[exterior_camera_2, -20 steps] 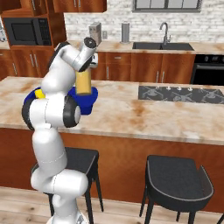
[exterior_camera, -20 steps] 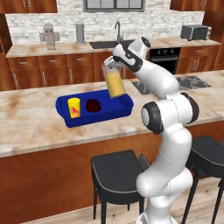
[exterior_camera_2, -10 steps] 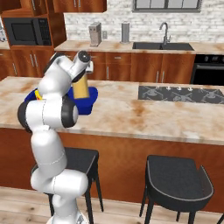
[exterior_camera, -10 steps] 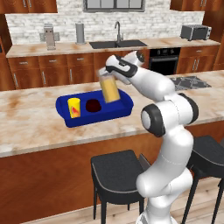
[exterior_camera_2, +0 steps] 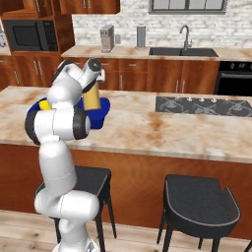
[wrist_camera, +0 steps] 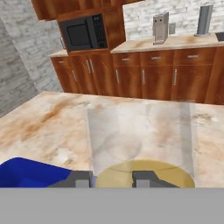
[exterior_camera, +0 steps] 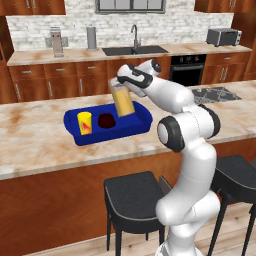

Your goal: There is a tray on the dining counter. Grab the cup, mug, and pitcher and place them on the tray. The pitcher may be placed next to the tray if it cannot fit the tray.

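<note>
My gripper (exterior_camera: 121,83) is shut on the pitcher (exterior_camera: 123,100), a tall clear glass with orange-yellow liquid, gripping it near the top. It hangs slightly tilted over the right end of the blue tray (exterior_camera: 142,114) on the dining counter (exterior_camera: 40,145). Inside the tray stand the yellow cup (exterior_camera: 85,123) at the left and the dark mug (exterior_camera: 106,120) in the middle. In the right base view the pitcher (exterior_camera_2: 91,98) shows in front of the tray (exterior_camera_2: 102,115). The hand view looks down through the pitcher (wrist_camera: 140,135), with the gripper (wrist_camera: 112,178) at its rim and a tray corner (wrist_camera: 30,173) at the lower left.
A cooktop (exterior_camera_2: 202,105) is set into the dining counter to the right of the tray. Black stools (exterior_camera: 132,197) stand in front of the counter. The back counter carries a sink (exterior_camera: 134,49) and a toaster (exterior_camera: 223,36) oven; a microwave (exterior_camera_2: 38,35) is built into a tall cabinet.
The arm has carried the pitcher left and down, from higher above the tray's right end to lower over it. The cup and mug have not moved.
</note>
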